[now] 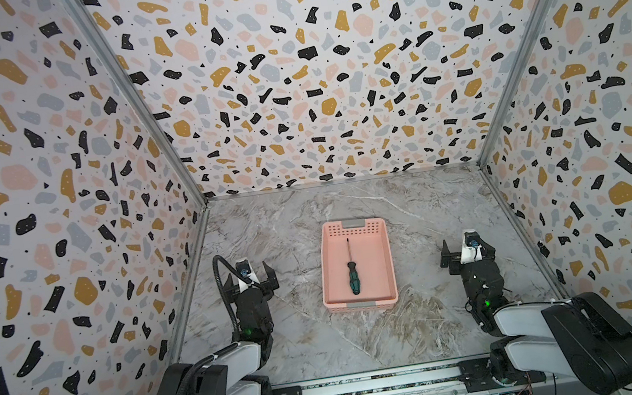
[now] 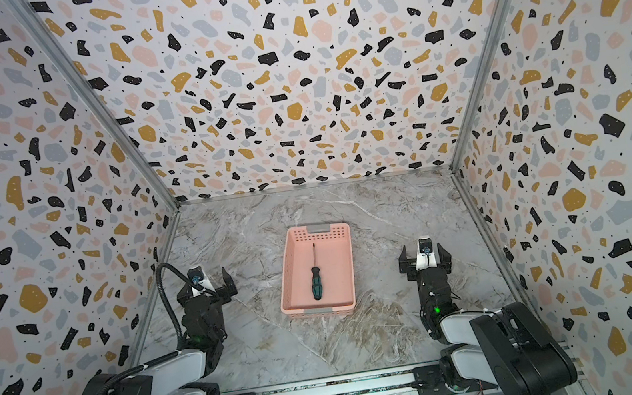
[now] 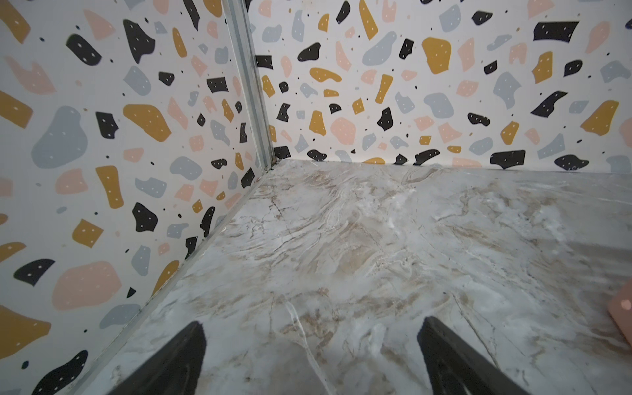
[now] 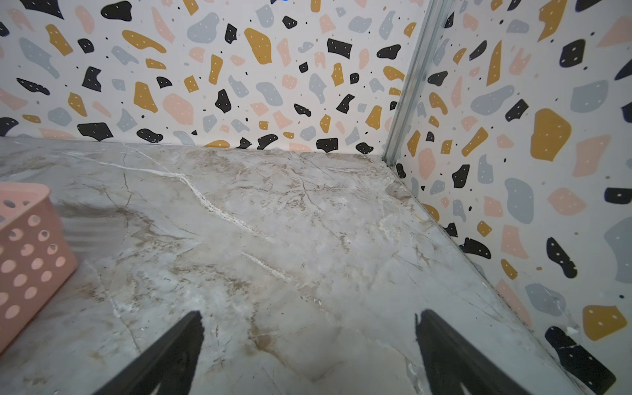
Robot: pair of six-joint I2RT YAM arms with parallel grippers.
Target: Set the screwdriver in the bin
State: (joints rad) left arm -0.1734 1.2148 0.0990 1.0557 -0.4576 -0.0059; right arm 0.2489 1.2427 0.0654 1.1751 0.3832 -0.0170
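Closest to the lens, your two black-and-white arms (image 1: 240, 356) sit folded over a slotted metal rail (image 1: 375, 391). Your left gripper (image 1: 249, 277) has its jaws spread wide, with nothing between them but bare counter (image 3: 342, 239). Your right gripper (image 1: 468, 250) is the same, jaws fully parted and empty.

The counter is smooth and printed with grey-and-tan marble veining. The walls (image 1: 290, 84) around it carry a matte terrazzo print.

Between the two sets of jaws, a little ahead of their tips, sits the bin (image 1: 342, 229). It is a shallow salmon-pink plastic rectangle with rounded corners, perforated end walls and a grey strip on each short rim.

The screwdriver (image 1: 353, 273) lies flat on the bin's floor, well apart from both sets of jaws. Its long axis runs along the bin's long sides. The contoured green-and-black handle is at the end nearer the jaws, and the thin dark shaft points away from them, toward the back wall.
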